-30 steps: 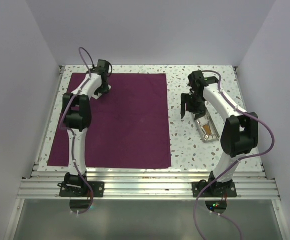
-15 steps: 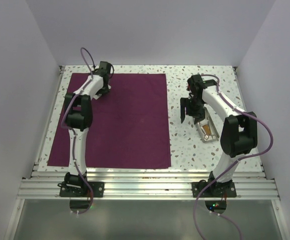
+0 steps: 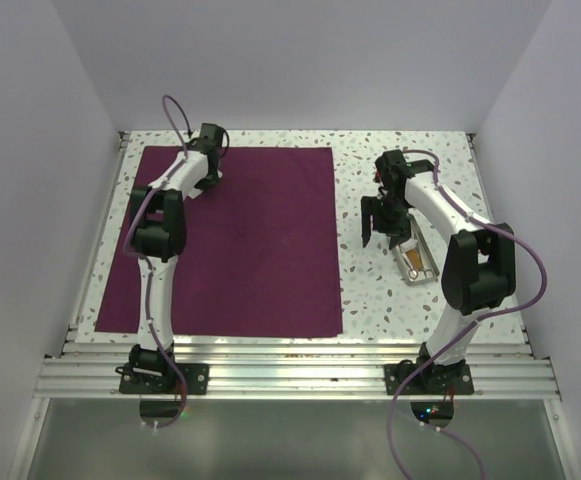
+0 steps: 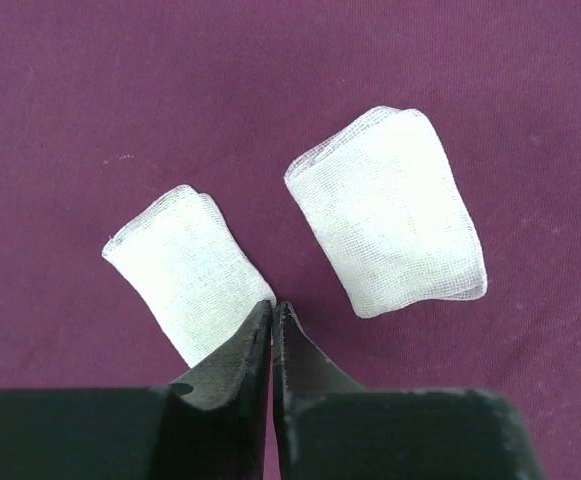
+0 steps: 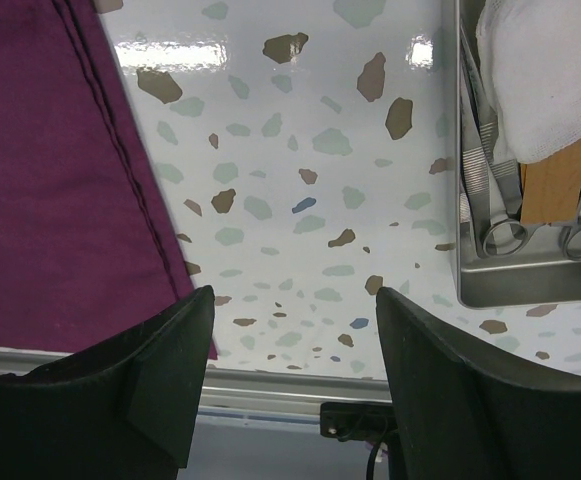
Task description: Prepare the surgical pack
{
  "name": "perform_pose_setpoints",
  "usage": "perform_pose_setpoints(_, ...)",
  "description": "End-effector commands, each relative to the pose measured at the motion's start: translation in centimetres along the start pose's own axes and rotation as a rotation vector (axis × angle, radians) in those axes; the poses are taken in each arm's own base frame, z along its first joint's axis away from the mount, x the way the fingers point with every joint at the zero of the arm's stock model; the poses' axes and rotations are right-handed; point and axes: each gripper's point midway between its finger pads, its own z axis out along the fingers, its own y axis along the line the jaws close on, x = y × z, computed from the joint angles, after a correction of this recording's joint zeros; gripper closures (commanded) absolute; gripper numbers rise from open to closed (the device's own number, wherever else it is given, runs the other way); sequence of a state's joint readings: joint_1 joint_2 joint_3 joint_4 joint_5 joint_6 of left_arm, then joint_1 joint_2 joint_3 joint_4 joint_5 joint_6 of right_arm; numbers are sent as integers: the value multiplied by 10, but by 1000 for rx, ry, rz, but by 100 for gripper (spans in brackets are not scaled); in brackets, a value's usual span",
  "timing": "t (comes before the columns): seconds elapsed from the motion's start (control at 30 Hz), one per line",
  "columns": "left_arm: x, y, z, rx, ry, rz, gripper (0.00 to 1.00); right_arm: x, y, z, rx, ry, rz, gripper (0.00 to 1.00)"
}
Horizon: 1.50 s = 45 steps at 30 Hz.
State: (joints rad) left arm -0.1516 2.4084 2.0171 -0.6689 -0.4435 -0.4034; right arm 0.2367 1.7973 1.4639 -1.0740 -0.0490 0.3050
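Note:
The surgical pack [image 3: 250,250], a large purple-maroon cloth, lies flat on the left half of the table. In the left wrist view it [image 4: 90,90] fills the background, with two folded white gauze pads on it, one at left [image 4: 185,265] and one at right [image 4: 388,225]. My left gripper [image 3: 208,172] is over the cloth's far left part. Its jaws [image 4: 273,306] are shut, with nothing seen between them, and the tips are at the left pad's lower corner. My right gripper [image 3: 382,222] hangs open over bare table [image 5: 295,296], between the cloth's edge [image 5: 50,180] and a tray.
A metal tray [image 3: 417,264] sits on the speckled table right of the cloth. In the right wrist view the tray [image 5: 530,292] holds ring-handled steel instruments [image 5: 498,200], white gauze [image 5: 550,70] and an orange-brown piece [image 5: 555,190]. White walls stand round the table.
The left gripper's jaws have closed on the left gauze pad. The right gripper moved slightly down a second ago and has held still since.

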Motion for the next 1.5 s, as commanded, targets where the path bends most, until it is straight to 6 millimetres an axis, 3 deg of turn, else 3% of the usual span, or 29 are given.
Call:
perform_pose_setpoints(0.0,-11,7,-4,-22,-39,-25,95,-3,6,-16,-44,-51,-22,30)
perform_pose_setpoints(0.03,-15,9,-9,-20,-50,-39,100,-3,6,-17,-46,-54,-23,30)
perform_pose_setpoints(0.4,-73,6,-58,62,-204,-174,100,1,4,-17,-42,-54,-22,30)
perform_pose_setpoints(0.53,-86,1,-62,84,-229,-189,100,5,3,-17,-40,-51,-24,30)
perform_pose_setpoints(0.8,-92,-8,-57,106,-241,-181,100,10,0,-18,-32,-47,-25,30)
perform_pose_setpoints(1.0,-101,-21,-64,132,-288,-152,100,10,2,-15,-37,-41,-24,30)
perform_pose_setpoints(1.27,-89,-40,-55,161,-254,-106,100,11,0,-15,-32,-37,-23,30)
perform_pose_setpoints(1.47,-84,-38,-52,137,-246,-98,100,13,0,-14,-34,-32,-25,30)
